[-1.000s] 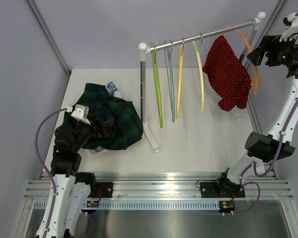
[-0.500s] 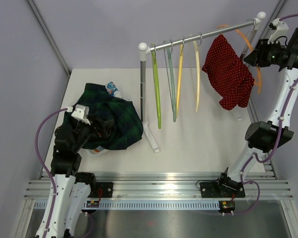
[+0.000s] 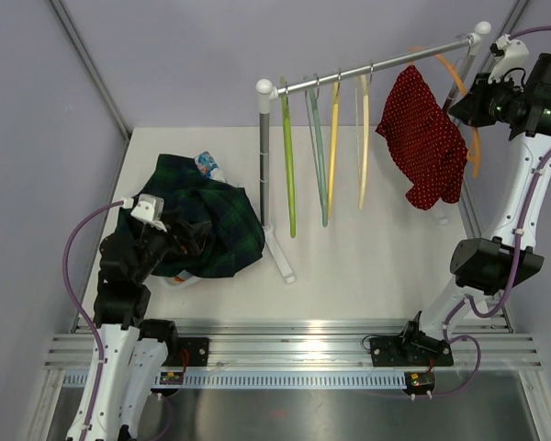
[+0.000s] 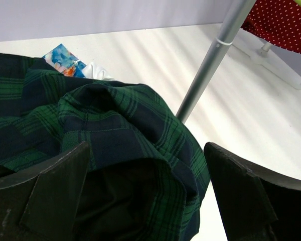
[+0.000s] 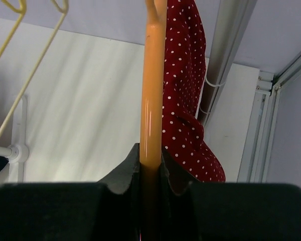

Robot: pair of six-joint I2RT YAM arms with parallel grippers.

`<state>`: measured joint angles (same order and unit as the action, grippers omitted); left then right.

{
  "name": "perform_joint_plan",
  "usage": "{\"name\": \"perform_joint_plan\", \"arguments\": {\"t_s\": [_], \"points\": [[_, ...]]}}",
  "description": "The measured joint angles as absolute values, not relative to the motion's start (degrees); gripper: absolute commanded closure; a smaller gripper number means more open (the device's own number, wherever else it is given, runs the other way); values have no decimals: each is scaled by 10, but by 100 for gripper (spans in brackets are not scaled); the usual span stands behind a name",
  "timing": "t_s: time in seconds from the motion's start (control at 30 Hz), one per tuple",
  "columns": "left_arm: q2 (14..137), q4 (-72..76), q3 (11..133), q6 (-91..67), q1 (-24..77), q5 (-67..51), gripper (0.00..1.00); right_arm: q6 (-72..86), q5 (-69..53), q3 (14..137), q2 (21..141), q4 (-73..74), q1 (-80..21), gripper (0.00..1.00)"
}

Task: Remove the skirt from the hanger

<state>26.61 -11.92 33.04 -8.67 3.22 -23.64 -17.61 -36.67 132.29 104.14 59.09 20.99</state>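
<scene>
- The left gripper (image 3: 185,235) hovers well above the table's left side, its jaws spread wide on either side of a crumpled green-and-navy plaid garment (image 3: 220,225); in the left wrist view the two black fingers (image 4: 45,196) frame the folds of the cloth (image 4: 120,120) without closing on it.
- A small floral-printed item (image 3: 208,165) pokes out from behind the plaid heap, lying on the white table (image 3: 367,262).
- A silver metal clothes rail with white ball ends (image 3: 376,66) stands mid-table on a grey upright post (image 3: 265,156).
- Four bare hangers dangle from the rail: a green hanger (image 3: 288,161), a pale grey-blue hanger (image 3: 319,156), a yellow hanger (image 3: 333,147) and a cream hanger (image 3: 363,147).
- The red white-dotted skirt (image 3: 429,138) hangs at the rail's right end, draped over an orange plastic hanger (image 3: 475,152) and clear of the table.
- The right gripper (image 3: 461,105), raised high at the right edge, is clamped on that orange hanger; the right wrist view shows the orange bar (image 5: 153,90) pinched between the closed fingers (image 5: 125,173), with the skirt (image 5: 185,100) just behind it.
</scene>
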Motion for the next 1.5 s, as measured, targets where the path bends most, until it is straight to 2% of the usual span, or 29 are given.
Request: {"name": "perform_joint_plan", "arguments": {"t_s": [0.4, 0.6, 0.7, 1.0, 1.07, 1.2, 1.37, 1.5], "points": [[269, -95, 328, -123, 34, -241, 1, -146, -401, 1264, 936, 543, 211, 100], [247, -80, 322, -115, 92, -238, 1, -171, -418, 1157, 859, 543, 210, 100], [246, -82, 325, -102, 160, -220, 1, -190, -418, 1070, 806, 547, 210, 100], [307, -85, 352, -52, 543, -7, 1, -192, -417, 832, 647, 555, 210, 100], [341, -55, 353, -43, 662, 70, 1, -177, -417, 804, 622, 550, 210, 100], [439, 52, 350, -31, 814, 191, 1, -142, -418, 760, 581, 538, 210, 100], [655, 240, 373, -51, 848, 258, 1, -98, -432, 723, 549, 521, 210, 100], [828, 310, 455, -61, 849, 257, 1, -79, -432, 706, 528, 519, 210, 100]]}}
